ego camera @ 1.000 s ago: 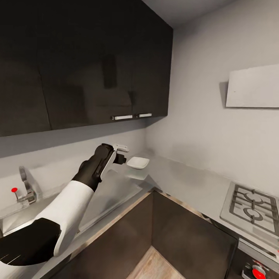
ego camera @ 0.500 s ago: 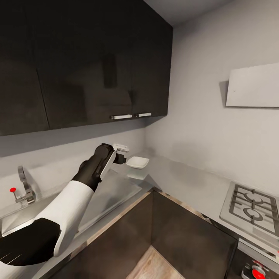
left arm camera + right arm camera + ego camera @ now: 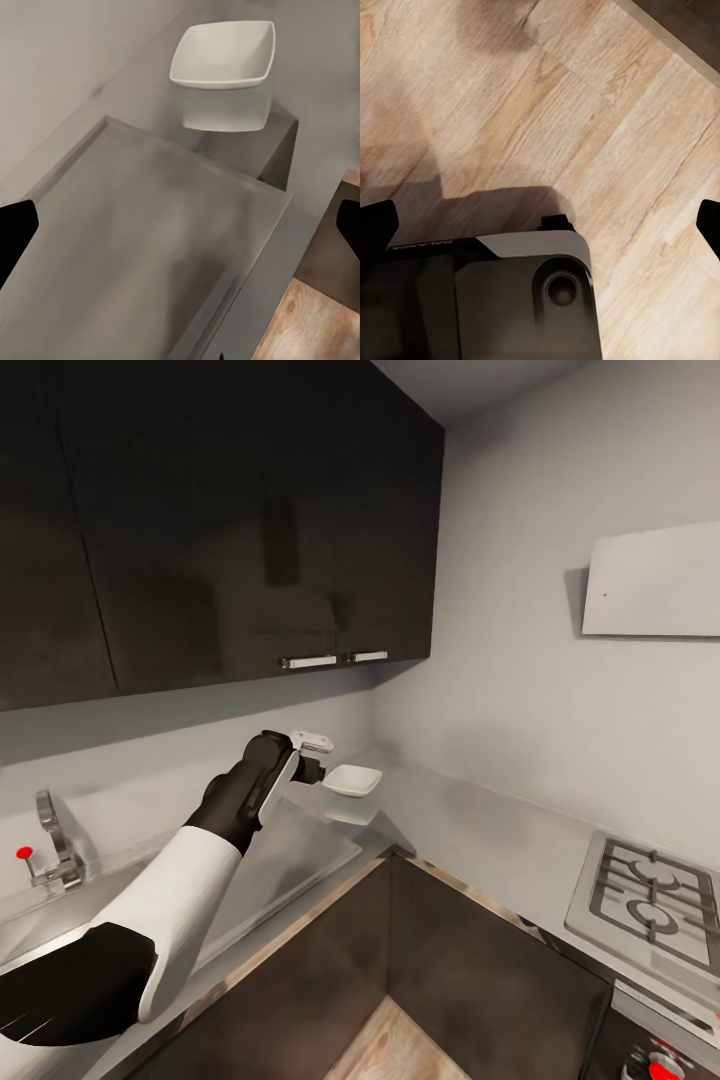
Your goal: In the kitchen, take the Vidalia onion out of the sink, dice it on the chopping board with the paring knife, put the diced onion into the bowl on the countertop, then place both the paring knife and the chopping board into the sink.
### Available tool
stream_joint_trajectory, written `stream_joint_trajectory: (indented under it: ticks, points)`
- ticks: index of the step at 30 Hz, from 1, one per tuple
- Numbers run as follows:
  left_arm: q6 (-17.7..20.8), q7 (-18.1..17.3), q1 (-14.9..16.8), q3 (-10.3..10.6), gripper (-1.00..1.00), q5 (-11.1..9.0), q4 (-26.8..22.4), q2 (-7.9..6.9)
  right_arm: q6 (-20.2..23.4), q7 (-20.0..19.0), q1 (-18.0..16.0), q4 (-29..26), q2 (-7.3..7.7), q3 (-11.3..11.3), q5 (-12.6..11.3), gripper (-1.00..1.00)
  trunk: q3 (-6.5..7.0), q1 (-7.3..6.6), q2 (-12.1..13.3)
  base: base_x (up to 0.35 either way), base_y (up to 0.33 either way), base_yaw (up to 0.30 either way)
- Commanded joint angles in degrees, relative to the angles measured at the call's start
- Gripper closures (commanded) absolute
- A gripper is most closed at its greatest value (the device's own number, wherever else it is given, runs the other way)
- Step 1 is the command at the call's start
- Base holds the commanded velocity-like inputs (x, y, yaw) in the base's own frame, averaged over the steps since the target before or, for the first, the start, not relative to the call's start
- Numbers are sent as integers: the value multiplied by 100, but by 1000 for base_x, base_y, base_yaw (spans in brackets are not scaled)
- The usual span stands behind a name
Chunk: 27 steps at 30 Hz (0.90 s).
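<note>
Over a grey, glossy tabletop (image 3: 480, 830) set in a corner beneath dark wall cabinets (image 3: 220, 520), the robot's left gripper (image 3: 318, 755) hangs raised, pointing toward a shallow white squarish bowl (image 3: 352, 780) near the back wall. Its jaws stand wide and hold nothing: in the left wrist view both dark fingertips (image 3: 16, 232) sit far apart with only the flat steel drainboard (image 3: 150, 247) and the bowl beyond them. The right gripper (image 3: 540, 225) is likewise spread and empty, aimed down at the light wood floor (image 3: 585, 112) above the robot's own base (image 3: 510, 300).

Against the frames from a second ago, the whole scene has slid slightly leftward, the chrome tap with its red dot (image 3: 45, 845) drifting nearer the edge, which reads as the camera turning, not as objects moving; the arm keeps its pose within the picture. The stainless sink (image 3: 60, 920) shows at the left edge, its basin mostly cut off, so the onion's place cannot be told. By this evidence the task looks barely begun, with the robot getting its bearings.
</note>
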<state>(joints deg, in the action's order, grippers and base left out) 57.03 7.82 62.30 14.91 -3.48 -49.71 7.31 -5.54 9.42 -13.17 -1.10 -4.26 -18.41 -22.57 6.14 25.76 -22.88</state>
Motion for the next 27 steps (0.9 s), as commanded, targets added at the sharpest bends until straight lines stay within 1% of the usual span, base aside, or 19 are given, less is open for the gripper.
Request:
stream_joint_trajectory:
  ticks: [1, 5, 10, 20, 27]
  points:
    - [19, 44, 2, 12, -100, -38, -6, -2, -18, 16, -1, 4, -3, -49, -55, -100, -3, 2, -4, 0, 0, 0]
    - [19, 46, 2, 12, -100, -37, -23, -2, -18, 16, -1, 4, -4, -49, -55, -100, -3, 2, -4, 14, -2, 0]
    - [19, 51, 2, 12, -100, -32, -32, -2, -18, 16, -1, 4, -4, -49, -55, -100, -3, 2, -4, 150, -102, 0]
    - [19, 53, 2, 17, -100, -32, -46, 6, 47, 16, -1, 3, -11, -49, -55, -100, -3, 2, -4, 247, -186, 0]
    - [19, 53, 2, 12, -100, -30, -47, 5, 298, -20, -1, -4, -5, -49, -49, -100, -3, 2, -4, 303, -42, 0]
